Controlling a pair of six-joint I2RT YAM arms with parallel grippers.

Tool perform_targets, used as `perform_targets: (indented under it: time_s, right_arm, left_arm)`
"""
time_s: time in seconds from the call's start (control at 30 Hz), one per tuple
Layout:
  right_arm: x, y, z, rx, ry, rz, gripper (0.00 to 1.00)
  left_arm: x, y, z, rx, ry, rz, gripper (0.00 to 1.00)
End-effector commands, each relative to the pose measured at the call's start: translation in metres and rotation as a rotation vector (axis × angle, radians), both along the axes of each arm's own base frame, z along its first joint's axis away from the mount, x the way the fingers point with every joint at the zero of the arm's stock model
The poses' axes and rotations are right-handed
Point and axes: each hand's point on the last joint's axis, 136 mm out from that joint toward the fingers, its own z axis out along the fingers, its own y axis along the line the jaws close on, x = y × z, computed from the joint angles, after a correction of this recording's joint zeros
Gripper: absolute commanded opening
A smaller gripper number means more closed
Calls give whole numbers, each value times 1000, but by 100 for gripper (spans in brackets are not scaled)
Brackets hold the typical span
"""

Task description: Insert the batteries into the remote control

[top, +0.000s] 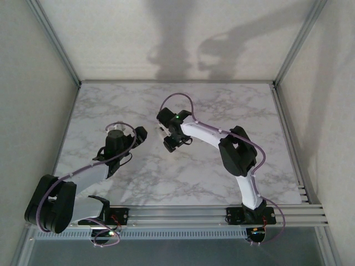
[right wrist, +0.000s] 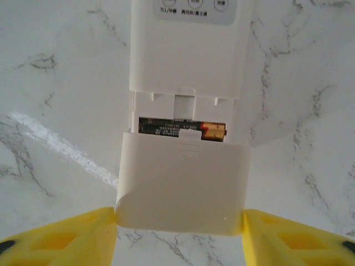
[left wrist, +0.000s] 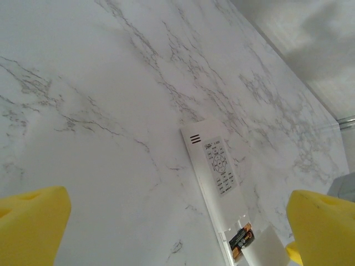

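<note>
At the bottom corners of the right wrist view, the right fingers (right wrist: 61, 238) close on the two lower corners of the white battery cover (right wrist: 183, 183). They hold it partly slid off the remote control (right wrist: 186, 50). One battery (right wrist: 166, 127) with a copper end shows in the exposed slot. Lower in the left wrist view, the left fingers (left wrist: 33, 221) stand wide apart and touch nothing. The remote control lies flat on the marble surface (left wrist: 83, 83) between them, toward the lower right.
</note>
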Motion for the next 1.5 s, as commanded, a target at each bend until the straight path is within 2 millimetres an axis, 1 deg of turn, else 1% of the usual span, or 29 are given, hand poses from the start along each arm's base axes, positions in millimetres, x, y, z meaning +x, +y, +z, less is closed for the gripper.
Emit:
perform_targets:
  time_s: [0.0,0.2,0.33,0.63,0.83,1.1,1.47]
  right_arm:
    - [-2,-1,-3,-41,22,11,60]
    - [1,3,-12,-51,26,15,60]
    - [4,7,-13,-44,20,15,60]
    - [7,8,-19,-49,18,11,61]
    - [9,10,-19,-40,16,11,61]
    - [13,11,-20,-42,14,4,61]
    - [11,9,-29,-45,38,-3,61]
  left_arm:
    - [-2,6,-1,-4,3,23,100]
    - [-2,6,-3,-4,11,21,99]
    - [-2,5,-4,-7,12,16,100]
    - [-2,4,-4,-10,11,11,100]
    - [-1,3,-4,-11,12,9,100]
    - [-1,2,-4,-14,12,2,100]
    - [-1,2,-4,-16,12,1,100]
